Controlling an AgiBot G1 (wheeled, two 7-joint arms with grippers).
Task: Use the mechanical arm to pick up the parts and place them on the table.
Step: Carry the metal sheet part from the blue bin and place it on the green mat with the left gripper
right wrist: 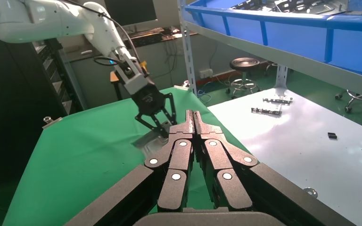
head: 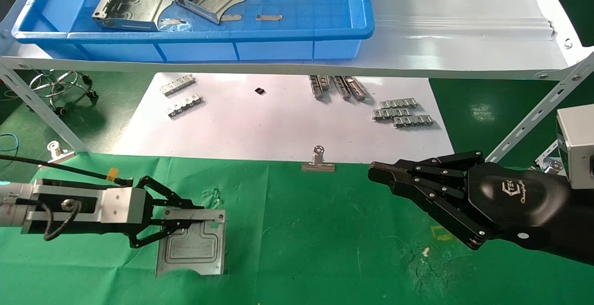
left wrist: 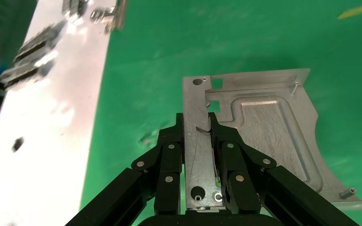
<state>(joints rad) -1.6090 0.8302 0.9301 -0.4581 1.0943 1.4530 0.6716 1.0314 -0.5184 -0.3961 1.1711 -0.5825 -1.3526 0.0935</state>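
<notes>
Left wrist view: my left gripper (left wrist: 197, 126) jaws pinch the raised edge of the stamped plate (left wrist: 259, 136) held just above the green cloth table (left wrist: 245, 42), near the white sheet (head: 278, 124); placing step, next spread jaws and lift away; right gripper (head: 385, 175) idle, pressed together.

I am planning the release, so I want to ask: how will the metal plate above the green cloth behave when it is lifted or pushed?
The plate looks like stamped sheet metal, so probably stiff. The left gripper pinches only a narrow edge strip, so it might pivot. Smooth metal may slip; the wrinkled cloth could snag when pushed.
</notes>
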